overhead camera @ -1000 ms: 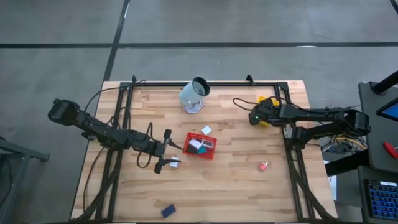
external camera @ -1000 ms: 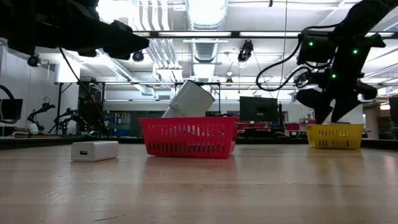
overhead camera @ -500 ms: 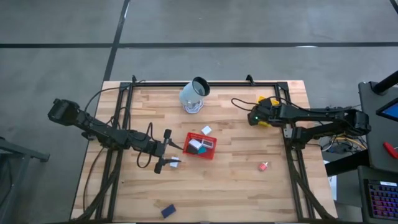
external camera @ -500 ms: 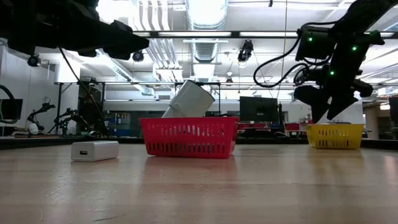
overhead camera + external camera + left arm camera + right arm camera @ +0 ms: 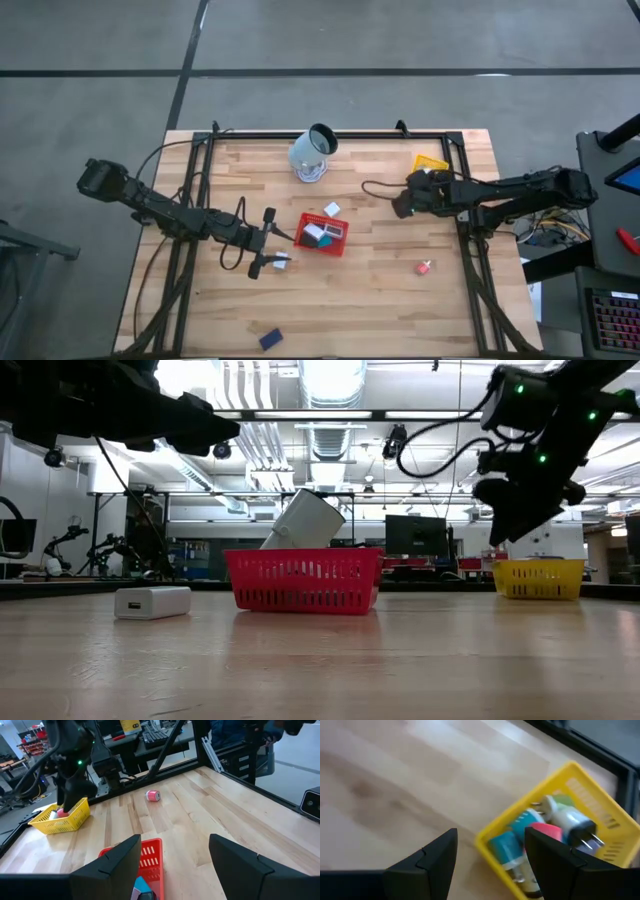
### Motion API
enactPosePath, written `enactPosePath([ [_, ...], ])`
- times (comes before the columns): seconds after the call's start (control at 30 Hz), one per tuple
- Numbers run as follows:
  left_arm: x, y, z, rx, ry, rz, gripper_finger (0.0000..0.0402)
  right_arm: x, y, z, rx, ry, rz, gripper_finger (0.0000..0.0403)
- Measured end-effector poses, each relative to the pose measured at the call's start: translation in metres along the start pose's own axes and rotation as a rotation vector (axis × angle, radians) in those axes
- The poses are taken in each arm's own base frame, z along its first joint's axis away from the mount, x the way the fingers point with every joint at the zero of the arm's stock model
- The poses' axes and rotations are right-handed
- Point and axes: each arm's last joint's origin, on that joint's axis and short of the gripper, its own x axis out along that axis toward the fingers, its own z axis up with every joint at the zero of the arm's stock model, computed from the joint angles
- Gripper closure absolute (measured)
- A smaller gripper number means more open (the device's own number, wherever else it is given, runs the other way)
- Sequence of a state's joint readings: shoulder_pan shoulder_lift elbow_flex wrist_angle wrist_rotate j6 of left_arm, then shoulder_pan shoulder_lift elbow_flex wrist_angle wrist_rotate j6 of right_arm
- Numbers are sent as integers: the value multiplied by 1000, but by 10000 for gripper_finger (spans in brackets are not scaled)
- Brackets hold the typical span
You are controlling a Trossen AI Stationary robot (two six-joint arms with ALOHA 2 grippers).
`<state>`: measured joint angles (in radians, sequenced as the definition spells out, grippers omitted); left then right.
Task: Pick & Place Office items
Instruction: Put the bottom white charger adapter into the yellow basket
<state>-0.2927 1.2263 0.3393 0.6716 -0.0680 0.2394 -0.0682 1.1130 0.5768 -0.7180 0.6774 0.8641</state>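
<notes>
My left gripper (image 5: pixel 268 242) stands open just left of the red tray (image 5: pixel 323 233), which holds white, teal and dark items; nothing is between its fingers. A white block (image 5: pixel 283 262) lies flat on the table beside it. My right gripper (image 5: pixel 400 204) hangs open and empty in the air, near-left of the yellow tray (image 5: pixel 430 162). That tray holds teal, pink-red and white-green items (image 5: pixel 555 832). A pink-red item (image 5: pixel 424 267) lies on the table right of centre. A dark blue block (image 5: pixel 271 339) rests near the front edge. A white item (image 5: pixel 332 209) sits by the red tray's far side.
A large pale cup (image 5: pixel 312 153) lies tilted at the table's far middle. Black frame rails (image 5: pixel 465 260) run along the table's left, right and far sides. Bare wood (image 5: pixel 380 300) stretches between the red tray and the front edge.
My right gripper has swung away from above the yellow tray toward the table's near edge, rising slightly and rolling, still open. The yellow tray now shows only partly uncovered in the high view.
</notes>
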Motion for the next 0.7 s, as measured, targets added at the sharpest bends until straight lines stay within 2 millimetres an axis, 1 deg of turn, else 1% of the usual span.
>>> enactPosePath([
  [0.2,0,0,0,0,0,0,162,-23,17,0,-106,-16,133,179],
  [0.43,0,0,-2,-5,19,-5,162,-47,32,-6,-177,-14,276,179],
  [0.6,0,-1,-6,-31,57,-13,162,-62,39,-13,-209,-28,346,179],
  [0.7,-1,-2,-10,-89,108,-11,162,-67,41,-18,-214,-27,373,179],
])
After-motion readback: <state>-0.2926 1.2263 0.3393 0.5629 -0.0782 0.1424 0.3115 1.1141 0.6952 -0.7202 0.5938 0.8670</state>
